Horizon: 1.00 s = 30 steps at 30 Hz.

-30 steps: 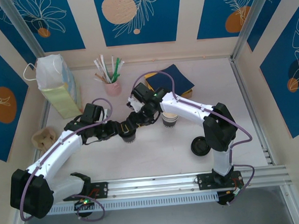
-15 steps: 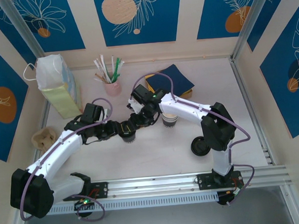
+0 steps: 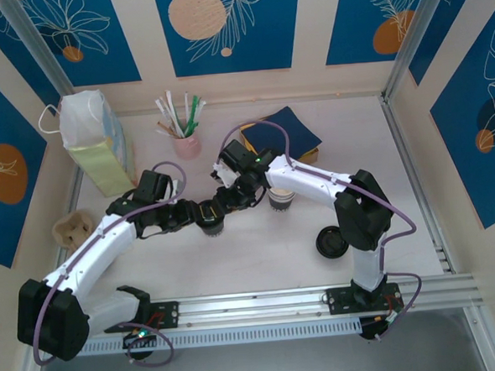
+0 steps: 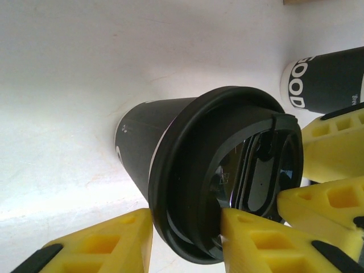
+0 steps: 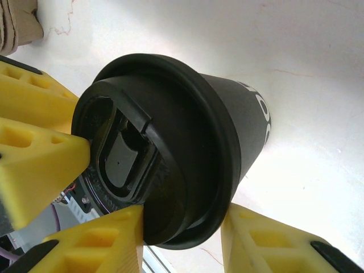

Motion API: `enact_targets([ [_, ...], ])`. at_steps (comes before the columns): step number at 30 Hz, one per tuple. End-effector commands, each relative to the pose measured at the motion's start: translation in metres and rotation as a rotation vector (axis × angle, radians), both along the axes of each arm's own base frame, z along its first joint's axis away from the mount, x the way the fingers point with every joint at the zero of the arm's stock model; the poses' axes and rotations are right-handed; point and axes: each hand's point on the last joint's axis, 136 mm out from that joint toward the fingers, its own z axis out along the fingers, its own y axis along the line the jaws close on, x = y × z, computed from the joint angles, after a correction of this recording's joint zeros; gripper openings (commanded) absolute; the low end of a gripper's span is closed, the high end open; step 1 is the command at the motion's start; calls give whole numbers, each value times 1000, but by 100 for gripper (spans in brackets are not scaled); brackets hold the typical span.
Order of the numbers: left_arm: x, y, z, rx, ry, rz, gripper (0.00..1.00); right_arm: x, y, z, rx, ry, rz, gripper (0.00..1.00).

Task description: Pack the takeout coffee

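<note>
Left gripper [image 4: 185,219] and right gripper [image 5: 182,216] are both pressing on the lid of the takeout coffee [image 3: 211,225] mid-table, likely pushing it down onto the cup

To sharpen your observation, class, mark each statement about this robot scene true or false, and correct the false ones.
1. Both claws press on the takeout coffee. True: the left claw and the right claw press on its black lid.
2. The takeout coffee is lidless. False: the black lid covers it.
3. A loose lid lies beside the right arm. True.
4. The paper bag lies flat. False: it stands upright.
</note>
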Motion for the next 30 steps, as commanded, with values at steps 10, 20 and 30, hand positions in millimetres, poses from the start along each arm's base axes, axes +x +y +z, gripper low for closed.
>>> enact_targets([
  [10, 5, 9, 9, 92, 12, -16, 41, 6, -10, 5, 9, 49, -44, 43],
  [20, 21, 4, 14, 79, -6, -28, 42, 21, -5, 17, 41, 34, -60, 45],
  [30, 25, 4, 6, 97, 7, -46, 39, 31, 2, 9, 23, 36, -45, 41],
])
